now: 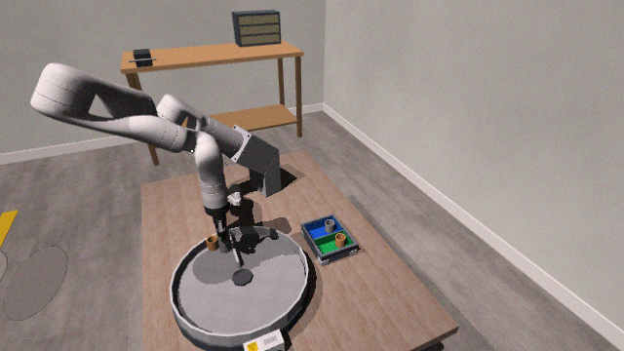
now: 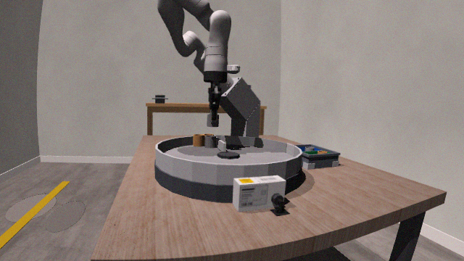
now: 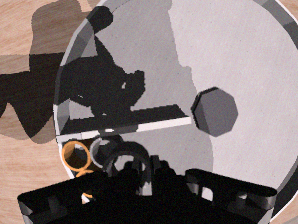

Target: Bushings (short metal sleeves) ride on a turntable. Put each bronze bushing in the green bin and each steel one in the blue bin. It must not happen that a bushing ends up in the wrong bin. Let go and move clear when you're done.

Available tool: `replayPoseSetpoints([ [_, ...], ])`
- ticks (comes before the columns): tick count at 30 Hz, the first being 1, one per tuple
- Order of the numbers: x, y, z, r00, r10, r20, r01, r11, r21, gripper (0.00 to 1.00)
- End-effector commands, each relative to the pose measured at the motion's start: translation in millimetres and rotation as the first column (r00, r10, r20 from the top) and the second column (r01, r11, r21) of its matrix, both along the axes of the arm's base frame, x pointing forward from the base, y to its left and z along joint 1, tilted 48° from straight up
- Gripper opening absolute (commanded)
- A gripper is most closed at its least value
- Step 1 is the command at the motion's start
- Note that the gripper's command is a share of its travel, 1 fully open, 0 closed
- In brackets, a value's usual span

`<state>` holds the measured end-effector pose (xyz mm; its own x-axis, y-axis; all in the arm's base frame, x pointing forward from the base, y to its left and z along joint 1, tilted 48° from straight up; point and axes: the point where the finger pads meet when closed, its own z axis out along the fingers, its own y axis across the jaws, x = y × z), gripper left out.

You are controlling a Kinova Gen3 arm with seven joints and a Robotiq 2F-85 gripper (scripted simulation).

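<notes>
My gripper (image 1: 222,236) (image 2: 214,122) (image 3: 146,166) is shut on the wall of a grey steel bushing (image 2: 210,120) (image 3: 131,148), held above the turntable (image 1: 244,312) (image 2: 217,173) (image 3: 240,50). Below, on the turntable near its rim, stand a bronze bushing (image 1: 213,243) (image 2: 197,141) (image 3: 76,156), a steel bushing (image 2: 210,142) (image 3: 96,152) and a second bronze bushing, partly hidden by the gripper in the wrist view. The blue bin (image 1: 316,233) holds a steel bushing (image 1: 330,225). The green bin (image 1: 326,246) holds a bronze bushing (image 1: 340,240).
A pale upright bar (image 1: 236,251) (image 2: 222,145) (image 3: 165,122) stands on the turntable beside the bushings, reaching toward the dark hub (image 1: 242,277) (image 2: 228,155) (image 3: 216,112). A white box (image 2: 259,193) and small black device (image 2: 278,204) stand in front of the turntable.
</notes>
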<state>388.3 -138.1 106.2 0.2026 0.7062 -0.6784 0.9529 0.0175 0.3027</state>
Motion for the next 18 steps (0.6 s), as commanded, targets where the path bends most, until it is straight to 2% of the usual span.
replayPoseSetpoints([
  [1,3.1,7.8,7.2,1.0,0.011,0.013,-0.011,1.0,0.004,0.0],
  [12,3.1,7.8,7.2,1.0,0.011,0.013,-0.011,1.0,0.004,0.0],
  [17,6.4,49.1,-35.1,0.98,-0.128,0.152,0.12,0.991,0.061,0.0],
  [18,6.4,49.1,-35.1,0.98,-0.128,0.152,0.12,0.991,0.061,0.0],
])
